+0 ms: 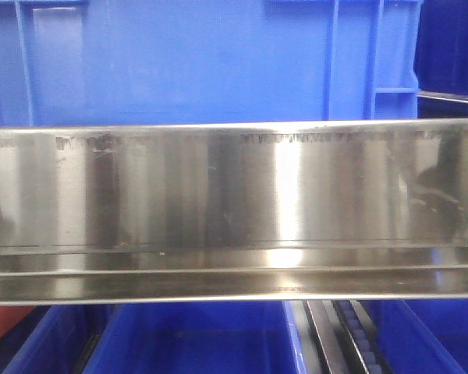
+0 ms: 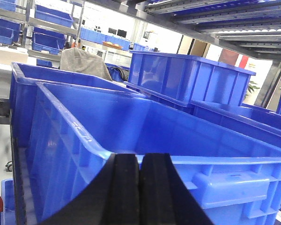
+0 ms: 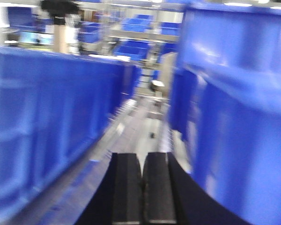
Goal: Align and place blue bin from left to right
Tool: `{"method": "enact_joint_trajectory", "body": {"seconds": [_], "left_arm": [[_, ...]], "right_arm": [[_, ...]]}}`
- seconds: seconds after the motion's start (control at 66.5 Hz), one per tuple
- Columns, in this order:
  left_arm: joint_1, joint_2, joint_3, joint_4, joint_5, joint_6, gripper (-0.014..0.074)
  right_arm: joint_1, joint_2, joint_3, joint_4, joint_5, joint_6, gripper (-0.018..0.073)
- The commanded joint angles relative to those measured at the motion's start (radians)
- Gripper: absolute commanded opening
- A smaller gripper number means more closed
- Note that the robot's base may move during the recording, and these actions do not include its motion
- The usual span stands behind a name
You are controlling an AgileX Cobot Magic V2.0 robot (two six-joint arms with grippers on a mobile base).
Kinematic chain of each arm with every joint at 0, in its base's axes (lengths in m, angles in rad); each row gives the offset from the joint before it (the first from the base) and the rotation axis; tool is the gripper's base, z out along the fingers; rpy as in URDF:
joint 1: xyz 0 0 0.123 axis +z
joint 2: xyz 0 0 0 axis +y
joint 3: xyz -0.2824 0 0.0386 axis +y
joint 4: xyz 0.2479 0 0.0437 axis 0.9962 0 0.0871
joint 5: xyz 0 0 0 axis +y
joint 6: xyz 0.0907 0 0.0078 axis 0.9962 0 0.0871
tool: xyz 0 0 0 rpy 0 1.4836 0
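The large glossy bright-blue plastic bin (image 1: 195,58), ribbed near its corners, stands on the rack behind a brushed steel rail (image 1: 234,195). The left gripper (image 2: 139,187), black pads pressed together and empty, sits at a blue crate's rim (image 2: 145,157). The right gripper (image 3: 142,192), likewise closed, points down a narrow lane (image 3: 140,126) between 2 blue walls. No legible writing.

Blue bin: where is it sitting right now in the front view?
In the front view the blue bin fills the top of the picture, resting behind and above the shiny steel rail, with darker bins on the level below.
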Motion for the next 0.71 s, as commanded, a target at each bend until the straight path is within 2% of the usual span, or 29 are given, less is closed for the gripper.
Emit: {"method": "enact_joint_trajectory", "body": {"seconds": [0.0, 0.346, 0.421, 0.526, 0.691], "left_arm": [[-0.006, -0.005, 0.0, 0.005, -0.022, -0.002, -0.0111], [-0.006, -0.005, 0.0, 0.005, -0.022, -0.002, -0.0111], [-0.006, -0.005, 0.0, 0.005, -0.022, -0.002, -0.0111], [-0.006, -0.005, 0.0, 0.005, -0.022, -0.002, -0.0111], [-0.006, -0.006, 0.0, 0.005, -0.022, -0.002, -0.0111]], "right_arm": [[-0.051, -0.043, 0.053, 0.034, -0.052, -0.014, -0.0085], [-0.083, -0.196, 0.188, 0.043, 0.005, -0.013, -0.0085], [-0.086, -0.229, 0.191, 0.045, 0.003, -0.013, -0.0085], [-0.09, -0.229, 0.191, 0.066, 0.068, -0.013, -0.0085], [-0.123, -0.229, 0.191, 0.076, 0.064, -0.013, -0.0085]]}}
